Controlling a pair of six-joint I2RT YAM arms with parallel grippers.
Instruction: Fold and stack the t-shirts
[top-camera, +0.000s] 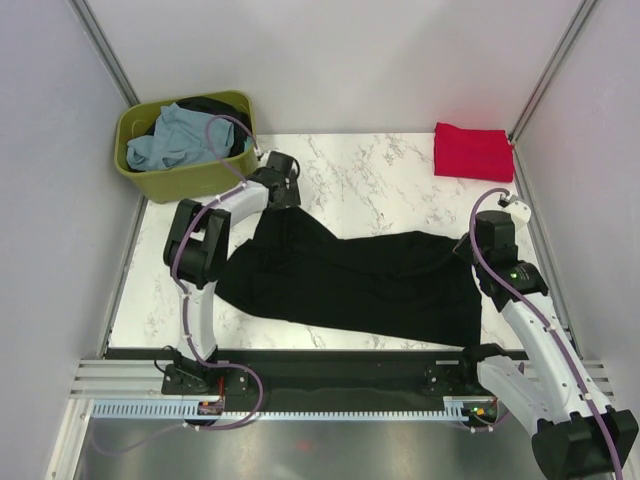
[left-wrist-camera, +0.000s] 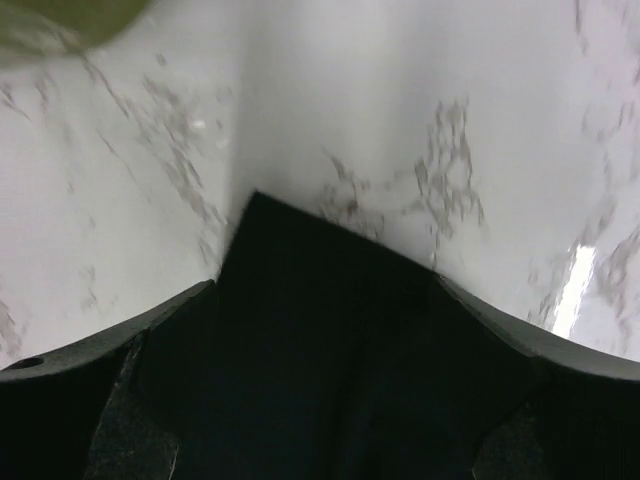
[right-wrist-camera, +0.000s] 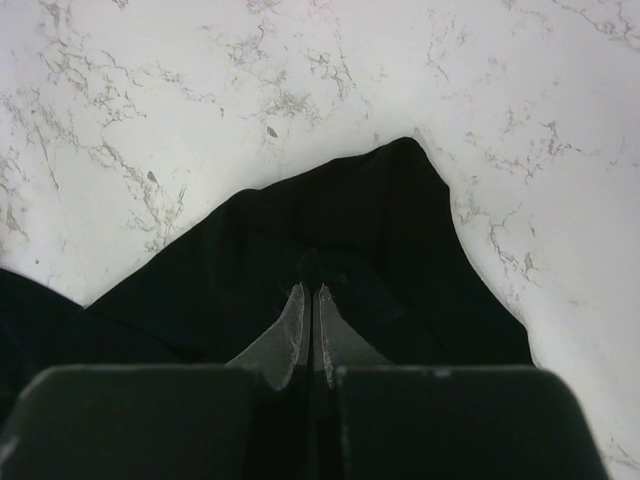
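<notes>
Left hand (left-wrist-camera: 322, 292) spread wide, low over black t-shirt's (top-camera: 350, 280) far-left corner. Right hand (right-wrist-camera: 311, 300) pinched shut on its right edge. Shirt lies across table (top-camera: 380, 180). Left wrist view blurred; I cannot tell finger contact.

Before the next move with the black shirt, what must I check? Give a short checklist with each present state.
1. The right gripper shut on the black t-shirt edge: ok.
2. Shirt corner inside the open left gripper: ok.
3. Left grip closed on that corner: not ok.
4. Black t-shirt free of wrinkles: cannot tell, too dark.
5. Folded red t-shirt apart from the black one: ok.
</notes>
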